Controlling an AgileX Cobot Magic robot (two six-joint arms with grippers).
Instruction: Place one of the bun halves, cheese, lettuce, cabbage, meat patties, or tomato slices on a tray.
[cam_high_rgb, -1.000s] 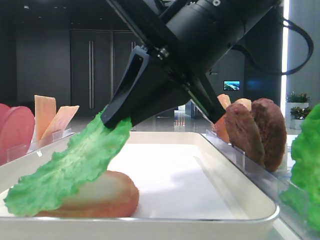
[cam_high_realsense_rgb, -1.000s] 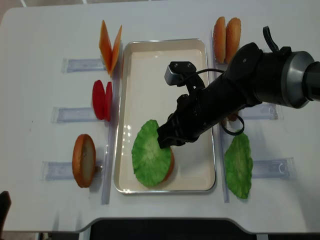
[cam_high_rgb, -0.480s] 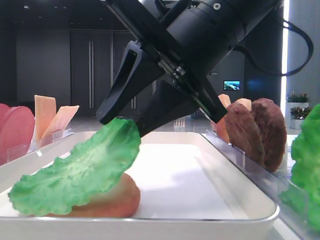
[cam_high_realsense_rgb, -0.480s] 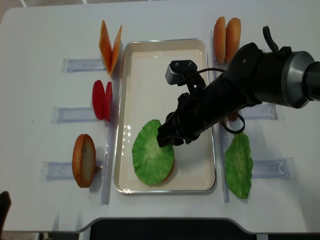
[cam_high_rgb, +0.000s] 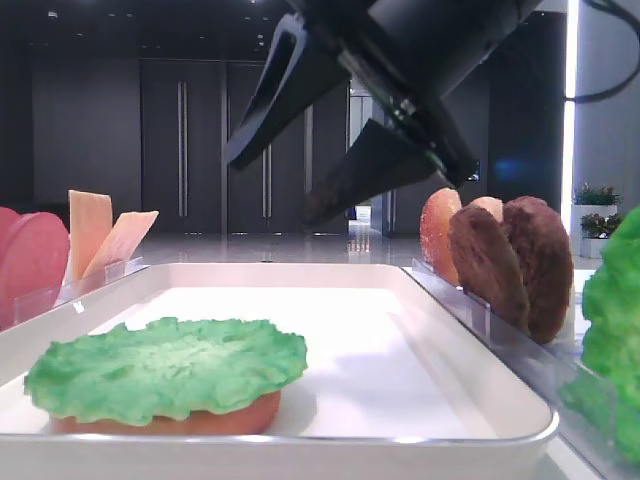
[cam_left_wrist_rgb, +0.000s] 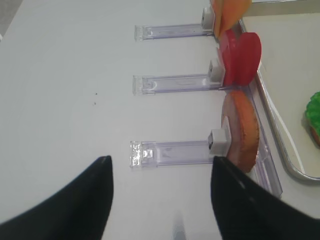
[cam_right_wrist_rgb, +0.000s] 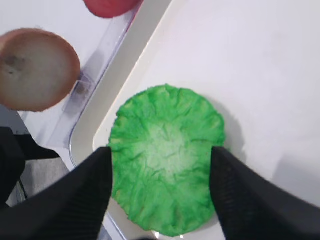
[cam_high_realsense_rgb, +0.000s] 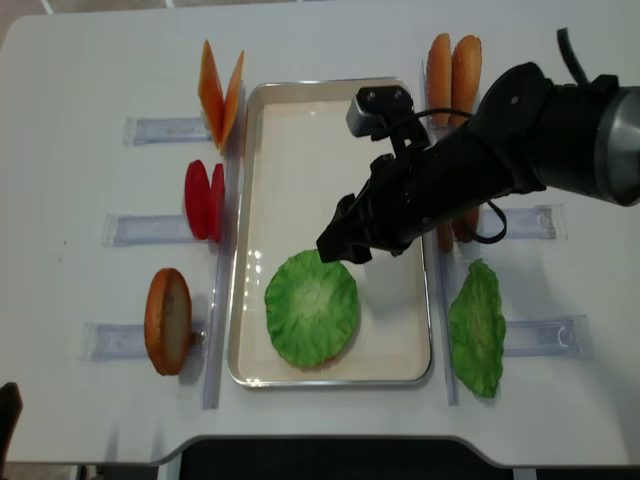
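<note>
Near the tray's front edge I see ruffled green lettuce lying flat over a round bun half. My right gripper hangs above it, jaws wide, holding nothing; left gripper likewise spread.

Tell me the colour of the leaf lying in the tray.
Bright green lettuce, paler at its centre; clearest from the right wrist.

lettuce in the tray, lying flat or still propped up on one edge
Flat. The lettuce lies level over the bun half in the tray, and the open right gripper hangs above it, apart.
</note>
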